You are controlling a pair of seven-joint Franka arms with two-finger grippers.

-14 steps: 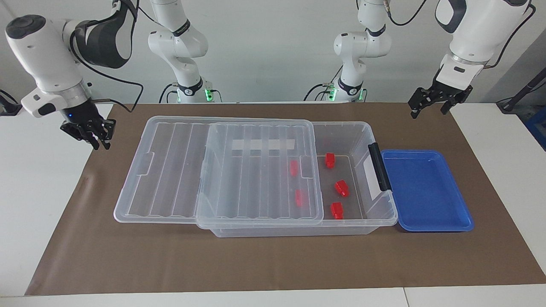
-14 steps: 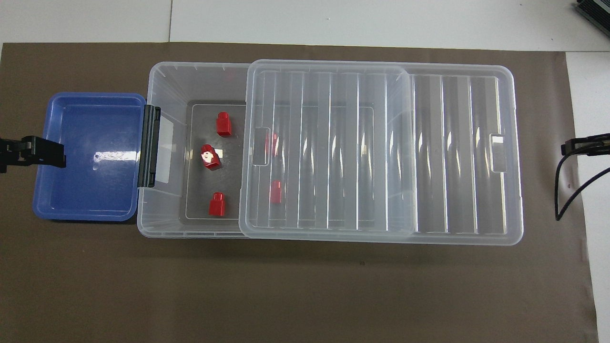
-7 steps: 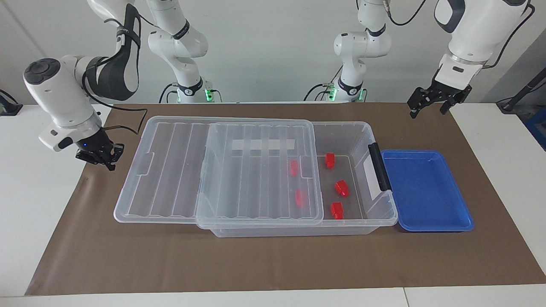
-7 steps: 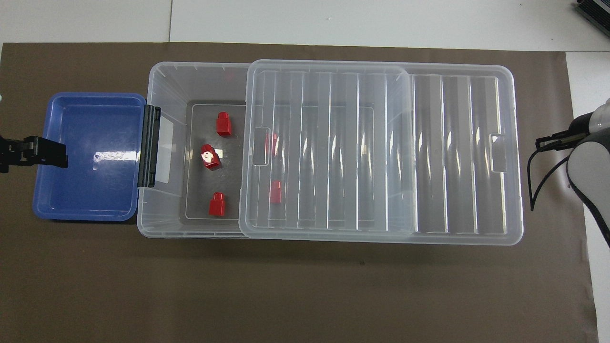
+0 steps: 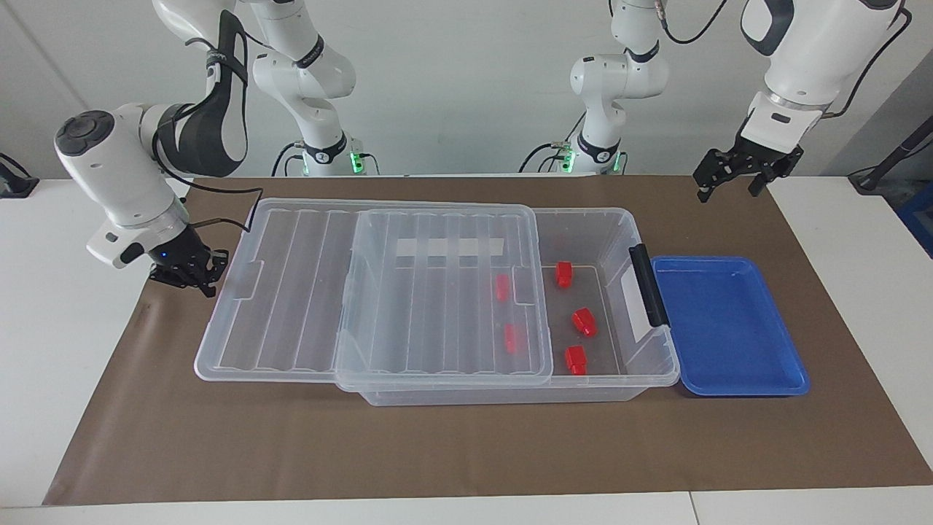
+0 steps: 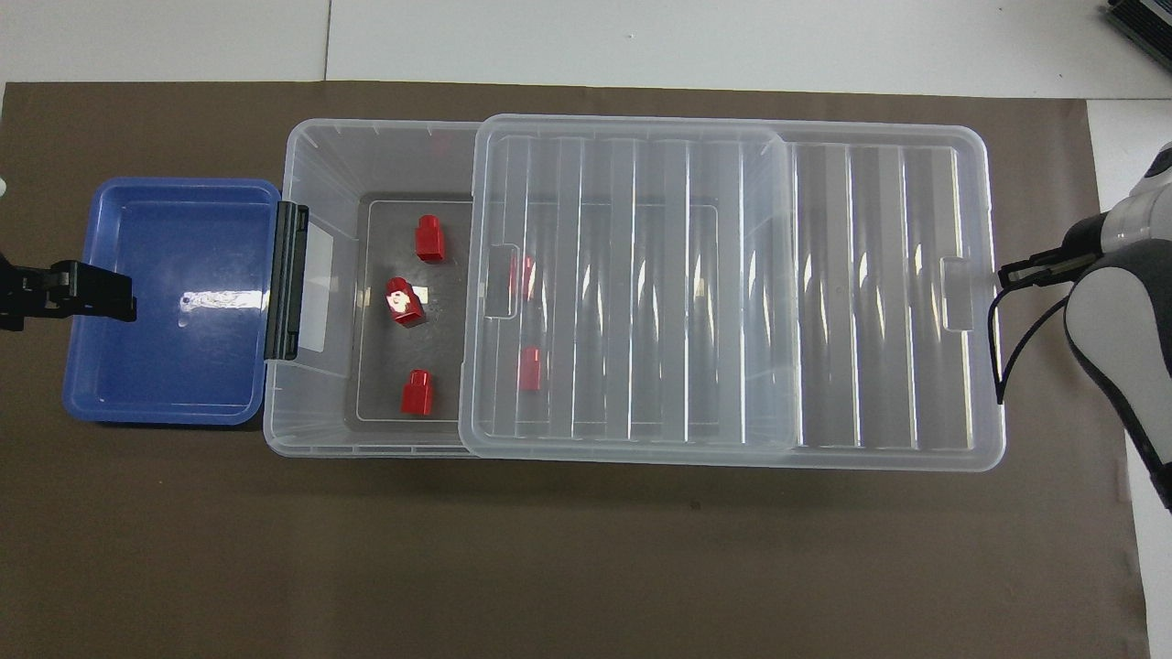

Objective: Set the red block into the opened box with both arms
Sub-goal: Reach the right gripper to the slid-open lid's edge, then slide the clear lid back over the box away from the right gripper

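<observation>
Stock, for your check: five small red plastic blocks (image 5: 583, 321) in the large clear plastic box (image 5: 652, 375), ribbed clear lid (image 5: 291, 292) slid half off; left gripper (image 5: 732, 173) fingers spread, empty; right gripper (image 5: 191, 274) clenched, empty, beside lid; lid likely left to close
</observation>
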